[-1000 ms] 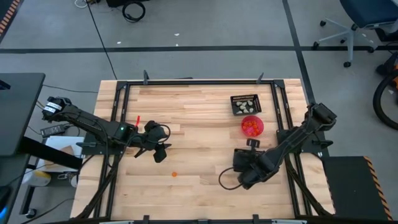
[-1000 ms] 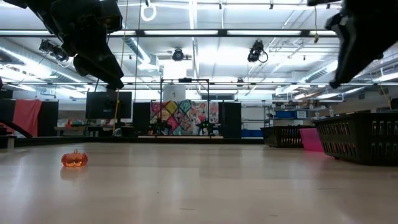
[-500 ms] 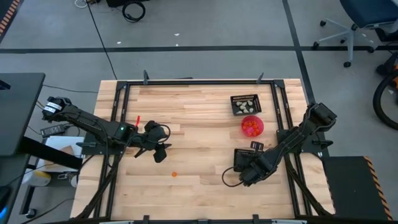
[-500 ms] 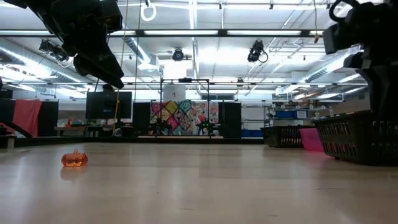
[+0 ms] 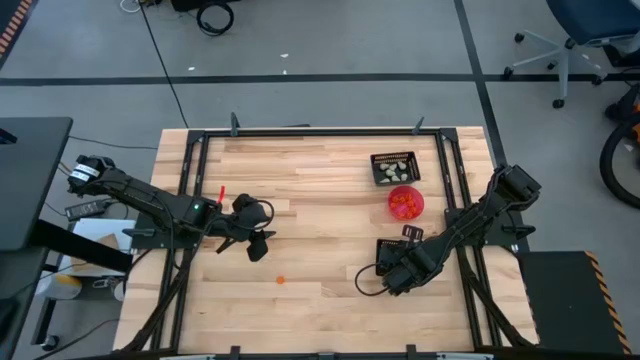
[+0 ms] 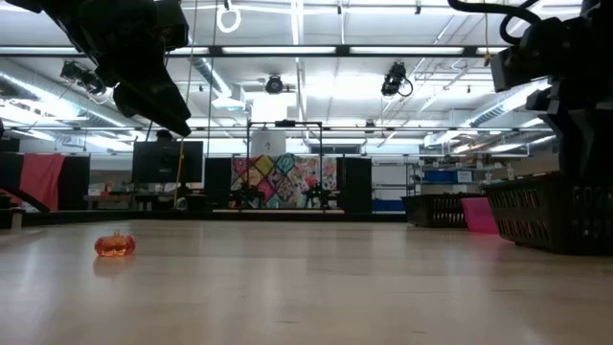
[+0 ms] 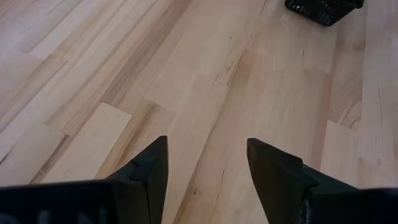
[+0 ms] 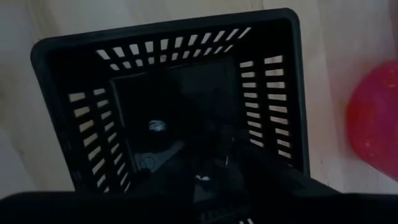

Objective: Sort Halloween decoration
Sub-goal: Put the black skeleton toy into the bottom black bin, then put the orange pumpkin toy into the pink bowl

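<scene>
One orange pumpkin trinket [image 5: 281,280] sits alone on the wooden table, also visible in the low view [image 6: 115,244]. My left gripper [image 5: 257,248] hovers open above the table, left of the pumpkin and a little farther back; its wrist view [image 7: 205,165] shows bare wood between the fingers. My right gripper [image 5: 388,274] hangs over the near black mesh tray [image 5: 383,246]. Its wrist view looks down into that tray [image 8: 292,93], where small dark trinkets [image 8: 155,127] lie on the floor. Orange trinkets fill the pink-red bowl [image 5: 406,202]. Pale cream ones lie in the far mesh tray [image 5: 394,167].
The two trays and the bowl stand in a row along the table's right side. A black metal frame [image 5: 320,131] borders the table. Bare wood lies between the arms and across the table's far and middle parts. In the low view the near tray [image 6: 546,213] stands at the right.
My right arm has come down over the near black mesh tray; in the low view it dropped from the top right corner until it reaches the top of the tray. The left arm and the orange pumpkin stayed where they were.
</scene>
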`<state>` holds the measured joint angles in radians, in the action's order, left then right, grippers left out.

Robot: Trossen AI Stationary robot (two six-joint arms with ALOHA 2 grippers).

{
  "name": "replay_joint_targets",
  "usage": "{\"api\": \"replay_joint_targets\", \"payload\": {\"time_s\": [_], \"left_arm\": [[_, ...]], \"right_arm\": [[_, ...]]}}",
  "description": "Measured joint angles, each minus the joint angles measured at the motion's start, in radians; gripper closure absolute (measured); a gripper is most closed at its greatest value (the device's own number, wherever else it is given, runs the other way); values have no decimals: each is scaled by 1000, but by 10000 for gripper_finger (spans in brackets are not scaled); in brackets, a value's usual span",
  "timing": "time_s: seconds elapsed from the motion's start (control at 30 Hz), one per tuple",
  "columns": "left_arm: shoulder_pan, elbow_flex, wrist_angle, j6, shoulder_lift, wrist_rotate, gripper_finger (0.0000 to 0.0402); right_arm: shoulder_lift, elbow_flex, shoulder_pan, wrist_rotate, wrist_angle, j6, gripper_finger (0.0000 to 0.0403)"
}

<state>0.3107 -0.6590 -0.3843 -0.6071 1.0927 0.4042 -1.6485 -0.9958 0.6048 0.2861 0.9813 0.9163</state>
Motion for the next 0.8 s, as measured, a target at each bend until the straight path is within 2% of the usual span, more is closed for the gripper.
{"api": "replay_joint_targets", "payload": {"time_s": [0.27, 0.5, 0.6, 0.8], "left_arm": [[0, 0, 0, 0, 0, 0, 209], [0, 0, 0, 0, 0, 0, 209], [0, 0, 0, 0, 0, 0, 209], [0, 0, 0, 0, 0, 0, 209]], "right_arm": [[0, -35, 0, 10, 6, -18, 269], [1, -134, 0, 159, 4, -78, 269], [1, -148, -1, 219, -93, -137, 269], [0, -123, -27, 236, -423, -330, 269]]}}
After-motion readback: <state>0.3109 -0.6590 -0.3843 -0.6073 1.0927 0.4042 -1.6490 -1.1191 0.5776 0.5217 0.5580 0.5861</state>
